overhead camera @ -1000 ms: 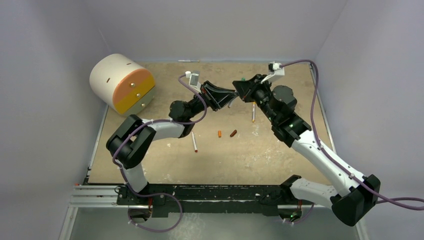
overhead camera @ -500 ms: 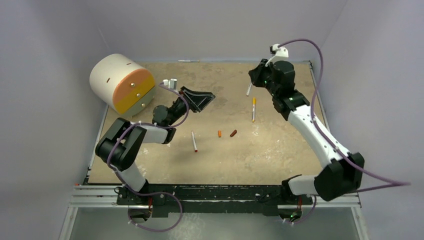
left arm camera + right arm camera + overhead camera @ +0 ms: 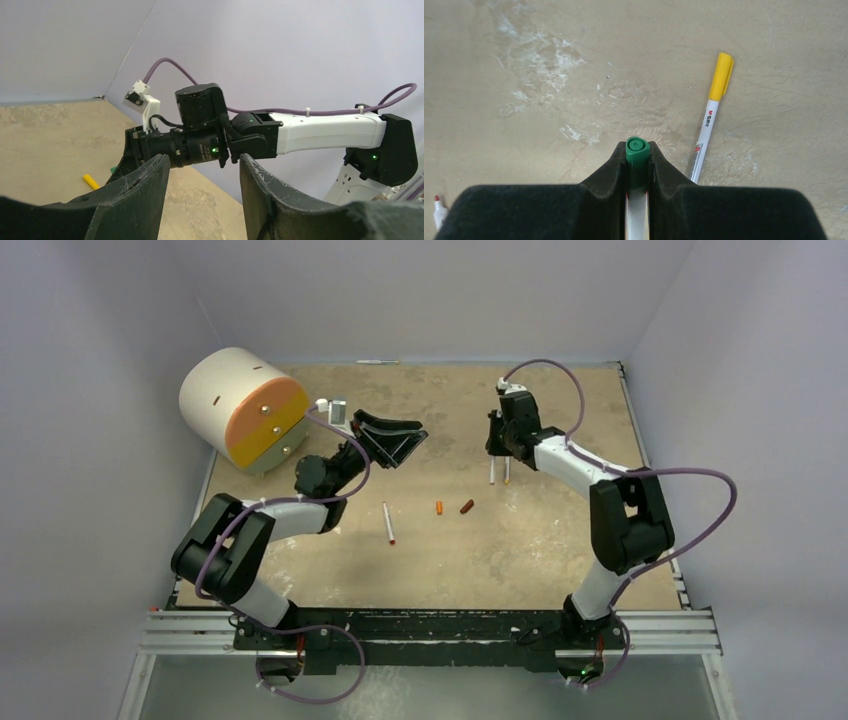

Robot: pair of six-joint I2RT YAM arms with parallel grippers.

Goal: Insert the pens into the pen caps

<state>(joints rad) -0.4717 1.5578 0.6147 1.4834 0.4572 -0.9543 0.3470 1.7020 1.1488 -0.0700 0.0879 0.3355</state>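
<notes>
My right gripper (image 3: 497, 447) (image 3: 637, 150) is shut on a white pen (image 3: 491, 472) that wears a green cap (image 3: 637, 151). It points white end down, just above the table. Right beside it lies a white pen with a yellow cap (image 3: 506, 472) (image 3: 711, 112). Another white pen with a red tip (image 3: 388, 523) (image 3: 438, 209) lies left of the middle. An orange cap (image 3: 439, 507) and a dark red cap (image 3: 467, 506) lie loose between them. My left gripper (image 3: 397, 438) (image 3: 204, 162) hangs open and empty in the air at the left, facing the right arm.
A large white drum with an orange face (image 3: 240, 405) stands at the far left corner of the tan table (image 3: 560, 560). Grey walls close in the back and both sides. The right arm's purple cable (image 3: 690, 475) loops out over the right side.
My left gripper opened and pulled back to the left. My right gripper carried the green-capped pen away to the right, then down beside the yellow-capped pen.
</notes>
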